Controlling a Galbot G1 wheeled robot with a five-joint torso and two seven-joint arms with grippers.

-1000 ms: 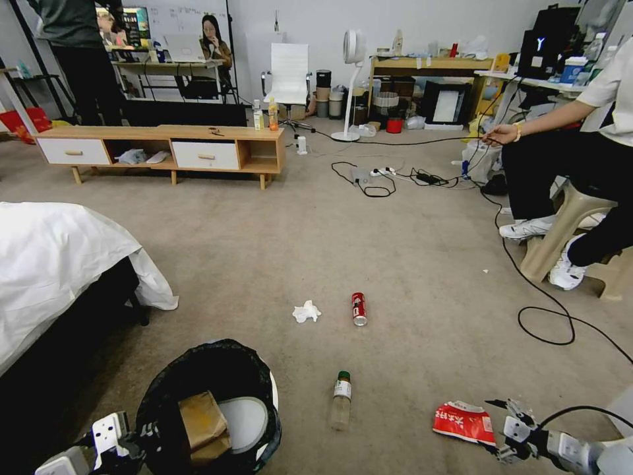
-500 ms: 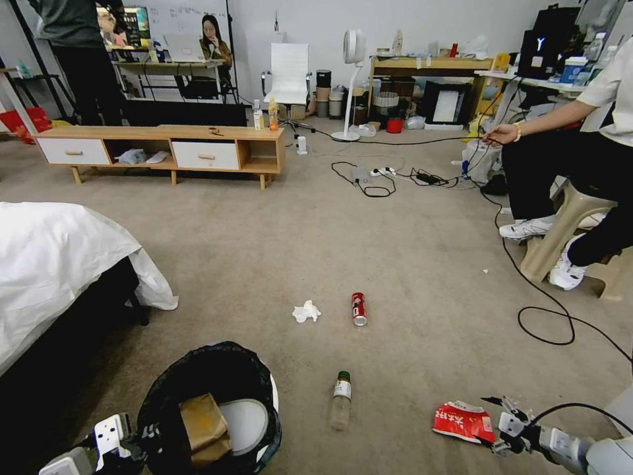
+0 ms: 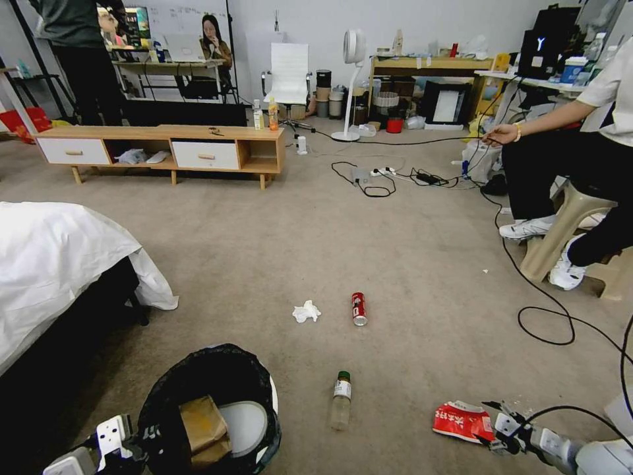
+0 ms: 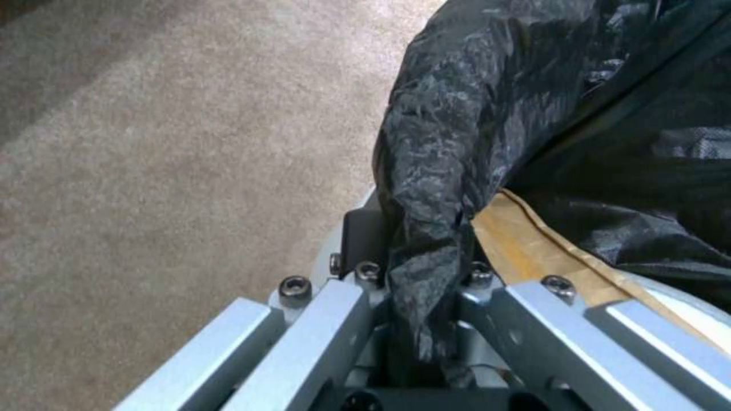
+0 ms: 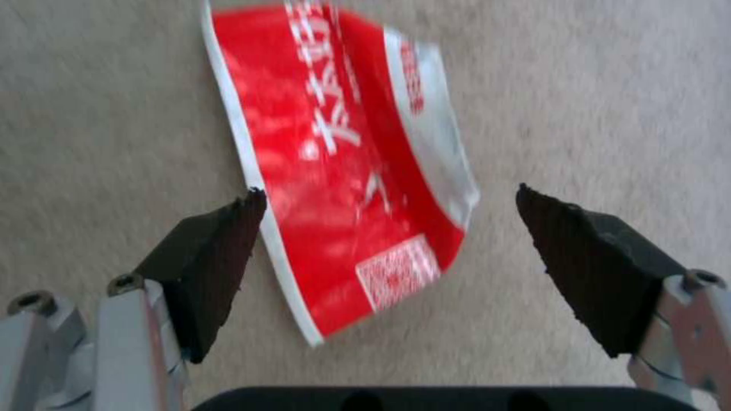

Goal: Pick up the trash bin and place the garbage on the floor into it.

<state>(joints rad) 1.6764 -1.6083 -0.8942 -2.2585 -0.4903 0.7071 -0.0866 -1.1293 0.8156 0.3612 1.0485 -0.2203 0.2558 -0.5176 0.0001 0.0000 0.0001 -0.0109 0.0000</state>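
Observation:
At the bottom left of the head view, the trash bin (image 3: pixel 198 359) with its black bag hangs from my left gripper (image 3: pixel 135 443). That gripper (image 4: pixel 422 274) is shut on the bin's bag-covered rim (image 4: pixel 434 171). A brown paper piece (image 3: pixel 204 425) lies inside. On the floor (image 3: pixel 409 264) lie a red-white snack wrapper (image 3: pixel 463 420), a clear green-capped bottle (image 3: pixel 341 399), a red can (image 3: pixel 359 308) and a white tissue (image 3: pixel 306 311). My right gripper (image 3: pixel 493 425) is open, right at the wrapper's edge. Its fingertips (image 5: pixel 228 228) straddle the wrapper (image 5: pixel 342 171) just above the carpet.
A bed with a white sheet (image 3: pixel 53 264) fills the left side. A black cable (image 3: pixel 547 316) loops over the carpet at the right, beside a person seated on a stool (image 3: pixel 560 224). A low wooden cabinet (image 3: pixel 165 148) and more cables (image 3: pixel 376 178) stand farther back.
My right gripper has crept left and a little lower, closer to the snack wrapper. The bin has sunk slightly in the head view. The litter has not moved.

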